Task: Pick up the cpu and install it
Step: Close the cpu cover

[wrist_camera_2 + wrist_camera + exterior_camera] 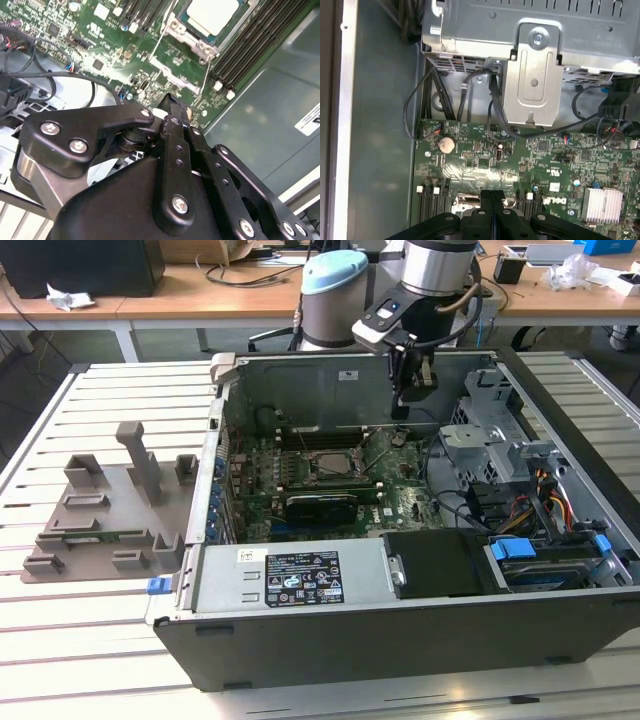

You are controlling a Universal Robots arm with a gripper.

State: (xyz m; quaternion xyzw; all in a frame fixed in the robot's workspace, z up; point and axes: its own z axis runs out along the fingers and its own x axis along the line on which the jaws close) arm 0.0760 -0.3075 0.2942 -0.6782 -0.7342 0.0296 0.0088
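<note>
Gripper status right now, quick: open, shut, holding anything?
Gripper: shut, fingers pressed together with nothing between them. The cpu lies in the socket, apart from the gripper.

Exterior view high, wide; wrist views near mobo (470, 150)

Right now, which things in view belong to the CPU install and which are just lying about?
Job:
cpu, seated in the socket frame
end effector, shut, over the motherboard

Lying about:
grey fixture tray beside the case
coin cell battery
finned heatsink
power supply
</note>
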